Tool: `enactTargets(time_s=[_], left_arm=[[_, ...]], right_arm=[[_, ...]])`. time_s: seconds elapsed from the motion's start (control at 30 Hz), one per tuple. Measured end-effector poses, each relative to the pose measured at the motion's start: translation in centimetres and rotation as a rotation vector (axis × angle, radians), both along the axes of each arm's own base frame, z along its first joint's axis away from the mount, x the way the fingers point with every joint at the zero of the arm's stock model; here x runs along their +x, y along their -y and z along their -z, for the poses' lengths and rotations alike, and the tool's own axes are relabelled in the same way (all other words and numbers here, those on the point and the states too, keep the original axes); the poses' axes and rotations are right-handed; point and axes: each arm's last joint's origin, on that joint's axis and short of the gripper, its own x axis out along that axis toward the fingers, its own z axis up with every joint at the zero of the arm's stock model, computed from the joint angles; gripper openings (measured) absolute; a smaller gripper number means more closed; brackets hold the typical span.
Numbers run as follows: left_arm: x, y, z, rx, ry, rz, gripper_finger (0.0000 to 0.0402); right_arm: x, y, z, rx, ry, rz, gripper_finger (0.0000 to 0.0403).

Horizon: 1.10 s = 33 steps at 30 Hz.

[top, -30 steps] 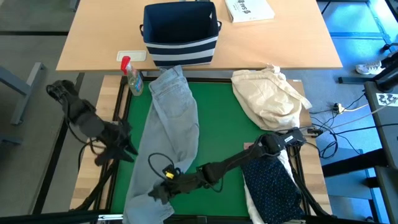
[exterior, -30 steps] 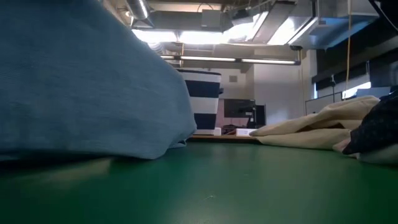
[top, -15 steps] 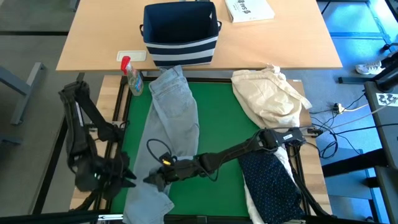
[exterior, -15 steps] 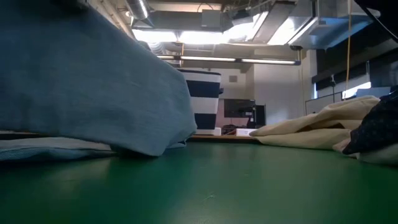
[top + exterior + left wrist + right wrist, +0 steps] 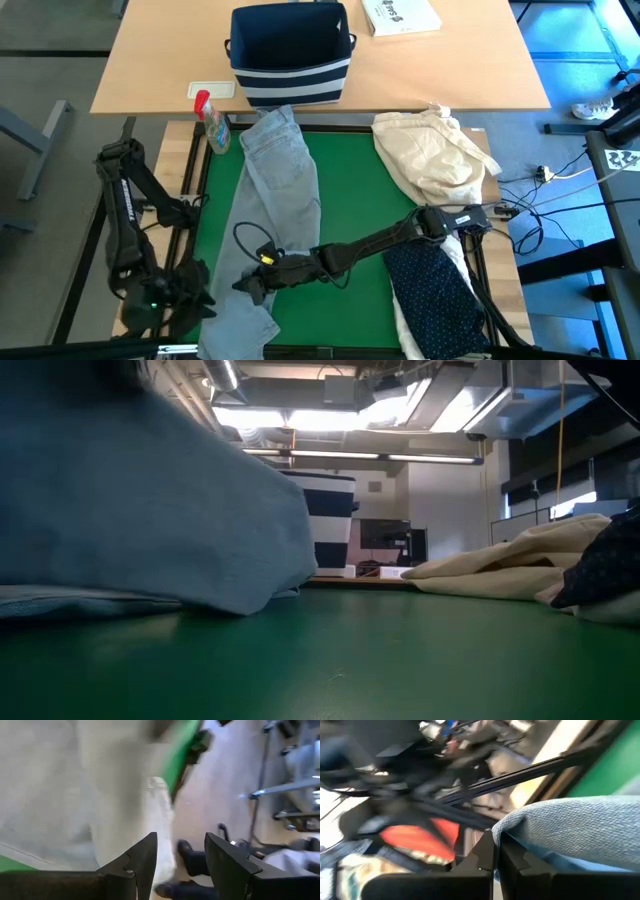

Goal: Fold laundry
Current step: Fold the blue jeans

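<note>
The light grey jeans [image 5: 280, 190] lie lengthwise on the green mat, waist at the far edge and legs running to the near edge. They fill the left of the low view as a raised hump [image 5: 150, 510]. My right gripper [image 5: 247, 287] reaches across from the right and is shut on the lower leg. My left gripper [image 5: 195, 290] is open, high above the near-left corner beside the leg's left edge [image 5: 60, 785], touching nothing that I can see. The navy white-dotted shirt [image 5: 440, 295] lies on the white shirt [image 5: 405, 325] at the near right. My right gripper pinches a rounded fold of the jeans' lower leg [image 5: 520, 827] between its two fingers [image 5: 487, 852]. It comes in high from the table's right. The fold is raised off the mat while the rest of the jeans lies flat.
A cream-beige bundle [image 5: 435, 155] sits at the mat's far right. The navy striped bin [image 5: 290, 50] and a booklet [image 5: 400, 14] stand on the wooden table beyond. A spray bottle [image 5: 212, 125] stands at the far-left corner. Bare green mat [image 5: 355, 200] lies between jeans and bundle.
My left arm has swung toward the table's near edge and come down somewhat beside the jeans' leg. My right gripper, still shut on the leg, has drawn it a little toward the far left; the lower leg has shifted, the waist has stayed put.
</note>
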Motion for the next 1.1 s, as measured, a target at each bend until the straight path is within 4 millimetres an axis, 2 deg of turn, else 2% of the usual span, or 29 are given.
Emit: enactTargets(time_s=[0.13, 0.27, 0.47, 0.63, 0.73, 1.1], left_arm=[[0.0, -0.4, -1.4, 0.056, 0.08, -0.057, 0.0158], [1.0, -1.3, -0.7, 0.154, 0.2, -0.197, 0.0158], [2.7, -1.8, 1.7, 0.29, 0.131, -0.261, 0.0158], [2.9, -2.9, 3.0, 0.371, -0.022, -0.334, 0.0158], [2.8, -3.3, 3.3, 0.384, -0.064, -0.383, 0.0158], [3.0, -3.1, 3.1, 0.363, 0.01, -0.412, 0.0158]], right_arm=[[0.2, 1.0, 0.6, 0.002, -0.06, 0.101, 0.0005], [0.5, 2.0, 0.7, -0.014, -0.072, 0.177, 0.0005], [0.8, 3.0, 0.6, -0.01, -0.058, 0.216, 0.0005], [0.8, 3.0, 0.6, -0.011, -0.062, 0.216, 0.0005], [0.8, 3.0, 0.6, -0.011, -0.062, 0.219, 0.0005], [0.8, 2.8, 0.5, 0.004, -0.056, 0.152, 0.0005]])
